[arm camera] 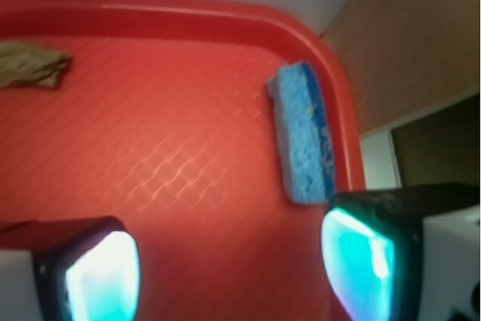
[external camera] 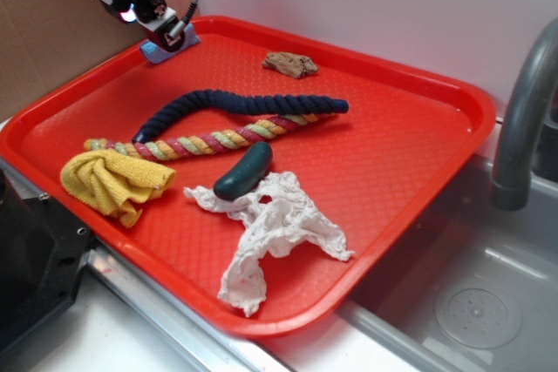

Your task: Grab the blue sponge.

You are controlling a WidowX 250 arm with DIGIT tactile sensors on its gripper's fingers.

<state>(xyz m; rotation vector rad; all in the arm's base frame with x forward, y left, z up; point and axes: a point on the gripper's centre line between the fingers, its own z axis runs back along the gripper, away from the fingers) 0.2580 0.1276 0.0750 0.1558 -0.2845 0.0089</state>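
The blue sponge [arm camera: 304, 134] lies flat along the red tray's right rim in the wrist view, just ahead of my right finger. From the exterior camera the blue sponge [external camera: 163, 48] shows as a pale blue-purple block at the tray's far left corner, partly covered by my gripper [external camera: 161, 30]. My gripper [arm camera: 229, 272] is open, its two glowing pads wide apart with only bare tray between them. It hovers a little short and to the left of the sponge.
On the red tray [external camera: 410, 154] lie a dark navy rope [external camera: 235, 106], a multicoloured rope [external camera: 209, 139], a dark green pickle piece [external camera: 243, 171], a yellow cloth [external camera: 112, 182], a white rag [external camera: 270, 233] and a brown scrap [external camera: 290, 64]. A cardboard wall [external camera: 52, 32] stands behind; a sink and faucet [external camera: 519, 128] sit right.
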